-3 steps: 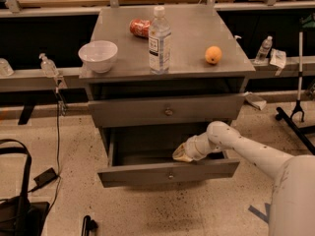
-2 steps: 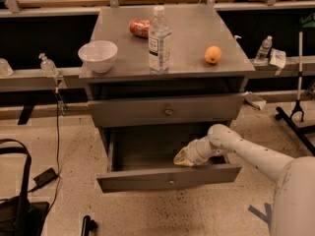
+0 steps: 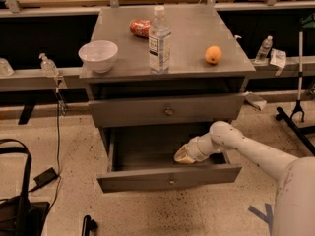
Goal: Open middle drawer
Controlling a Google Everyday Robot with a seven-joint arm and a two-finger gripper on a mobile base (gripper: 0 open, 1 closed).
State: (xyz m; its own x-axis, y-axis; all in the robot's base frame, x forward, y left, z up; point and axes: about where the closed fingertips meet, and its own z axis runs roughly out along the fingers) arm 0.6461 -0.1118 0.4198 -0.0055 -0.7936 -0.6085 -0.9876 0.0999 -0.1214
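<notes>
Camera view shows the wide, shallow grey metal middle drawer [image 3: 147, 178] standing pulled out beneath the grey top drawer [image 3: 128, 113]. The white robot arm's gripper [image 3: 183, 155] sits inside the open drawer, just behind its front panel. The gripper is clenched.

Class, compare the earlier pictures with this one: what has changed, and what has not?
The middle drawer slid out a little further, the gripper inside it moving forward with it. The bowl, bottle, orange and top drawer stayed put.
</notes>
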